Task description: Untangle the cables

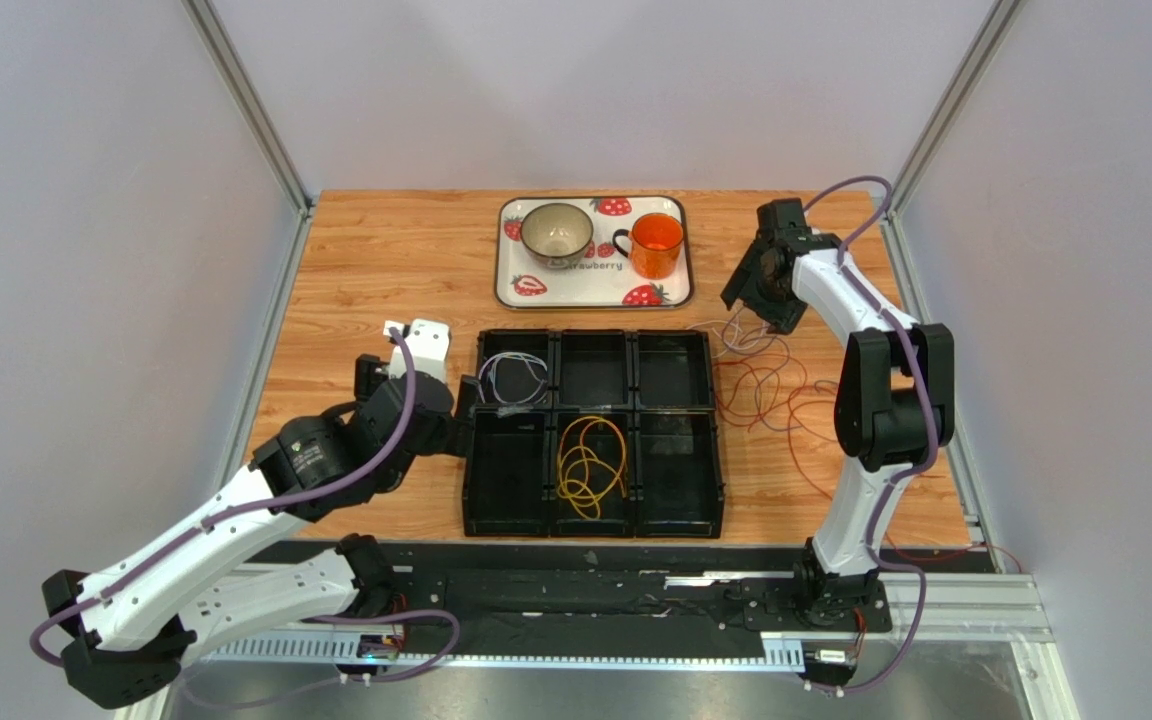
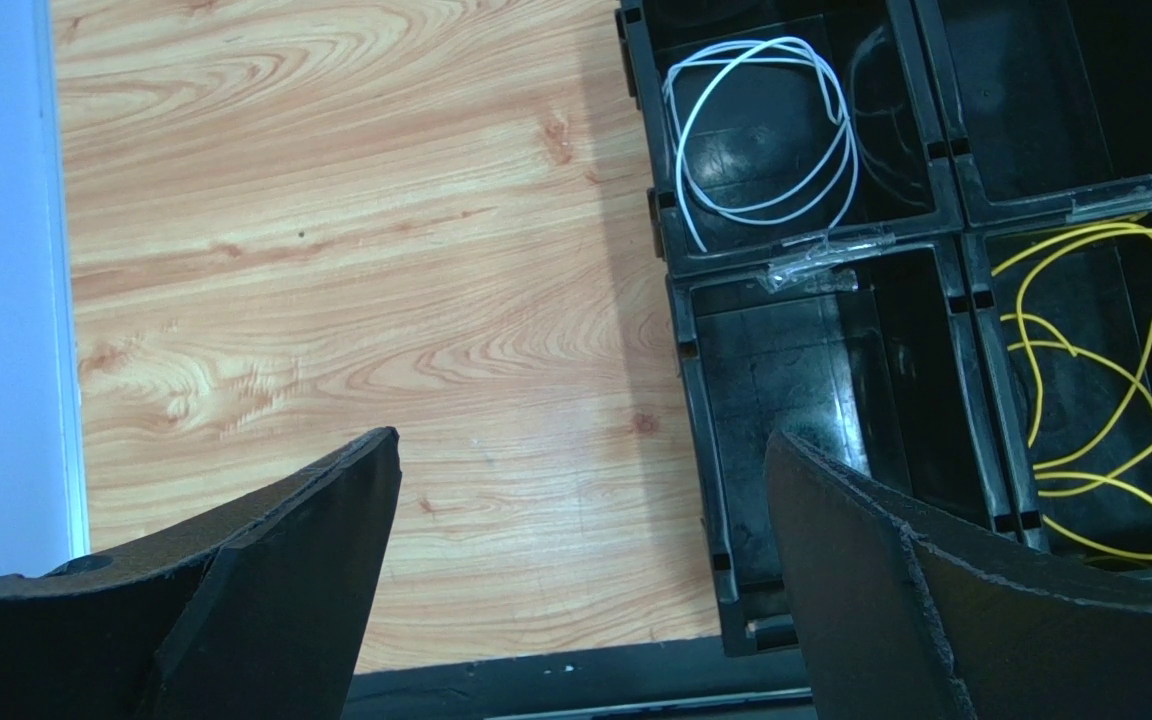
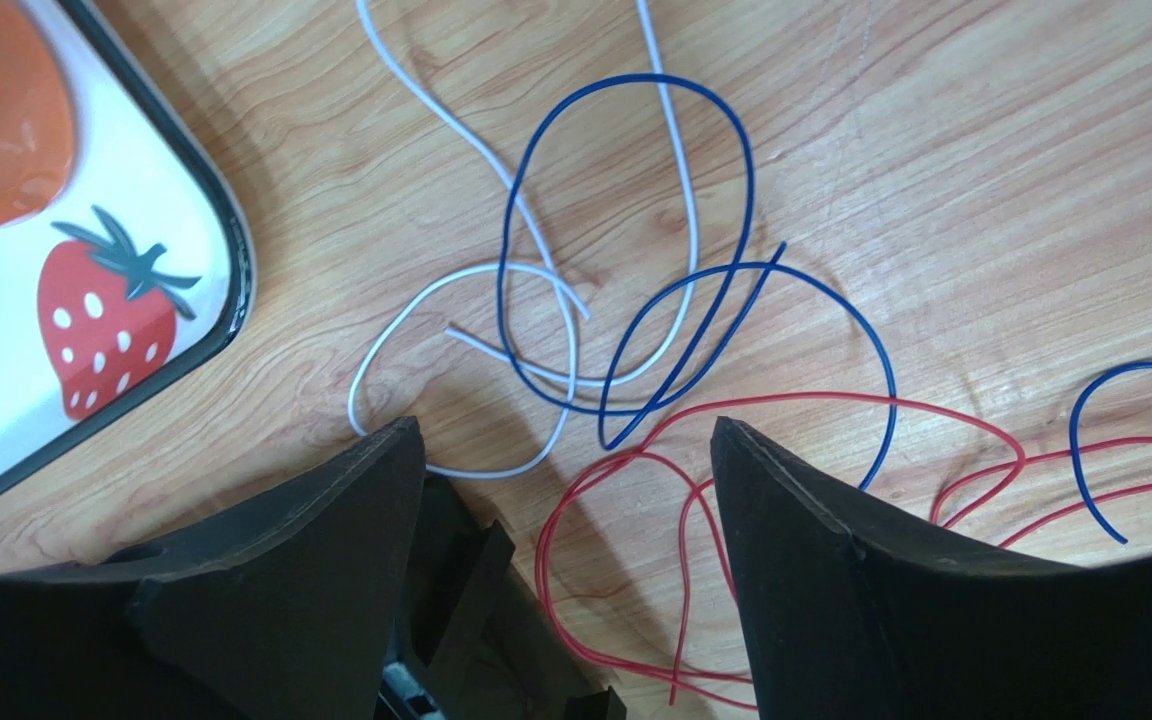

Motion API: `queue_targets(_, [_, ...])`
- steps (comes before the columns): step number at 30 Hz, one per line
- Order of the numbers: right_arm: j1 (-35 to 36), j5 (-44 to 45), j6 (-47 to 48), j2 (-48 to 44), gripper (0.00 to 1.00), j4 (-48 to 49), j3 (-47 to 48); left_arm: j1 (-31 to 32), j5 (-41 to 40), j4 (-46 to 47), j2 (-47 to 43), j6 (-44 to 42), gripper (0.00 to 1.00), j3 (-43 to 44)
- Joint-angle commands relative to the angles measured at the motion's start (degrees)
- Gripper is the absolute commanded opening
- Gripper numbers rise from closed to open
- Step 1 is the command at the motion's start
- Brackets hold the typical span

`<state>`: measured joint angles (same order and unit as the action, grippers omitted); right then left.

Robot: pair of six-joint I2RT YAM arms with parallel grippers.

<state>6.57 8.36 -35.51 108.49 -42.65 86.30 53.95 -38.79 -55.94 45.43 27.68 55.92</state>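
Observation:
White [image 3: 567, 345], blue [image 3: 749, 165] and red [image 3: 838, 398] cables lie tangled in loose loops on the wooden table, right of the black organizer [image 1: 719, 450]. My right gripper [image 3: 567, 428] hangs open just above this tangle [image 1: 763, 383], with red loops on the table below its jaws and nothing held. In the organizer, a white cable [image 2: 755, 45] fills the back-left compartment and a yellow cable [image 1: 593, 465] the front-middle one. My left gripper [image 2: 582, 443] stands wide open over bare wood by the organizer's left wall [image 2: 687, 375], holding nothing.
A strawberry-print tray [image 1: 515, 278] at the back carries a bowl [image 1: 555, 230] and an orange cup [image 1: 657, 240]. Its corner [image 3: 26, 375] lies just left of the right gripper [image 1: 755, 293]. Frame posts stand at the table's back corners.

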Motion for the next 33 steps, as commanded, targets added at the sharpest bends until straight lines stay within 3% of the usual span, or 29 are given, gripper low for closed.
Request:
queue_targets(1, [-1.03,-0.19,-1.32,1.37,0.72,1.25,0.01,-0.87,0.99,1.19,-0.08,-1.58,0.99,1.82])
queue_targets(10, [-1.38,-0.01,-1.67,5.24,0.56,1.96,0.09,-2.01,1.87,1.45,0.54,-1.93,0.98,1.82])
queue_targets(13, [-1.38,-0.18,-1.85,5.68,0.25,1.87,0.01,-2.54,2.31,1.63,0.54,-2.10,0.98,1.74])
queue_targets(14, [-1.30,-0.01,-2.02,5.16,0.00,1.79,0.18,-2.80,2.40,1.80,0.54,-2.19,0.98,1.65])
queue_targets(24, [0.20,-0.54,0.88,-9.59,0.00,-6.03,9.67,-4.03,3.63,2.15,1.15,-2.55,0.98,1.74])
queue_targets(33, [2.83,-11.69,3.51,-26.03,0.00,-2.01,13.10,-4.47,3.28,1.98,1.33,-2.46,0.98,1.73])
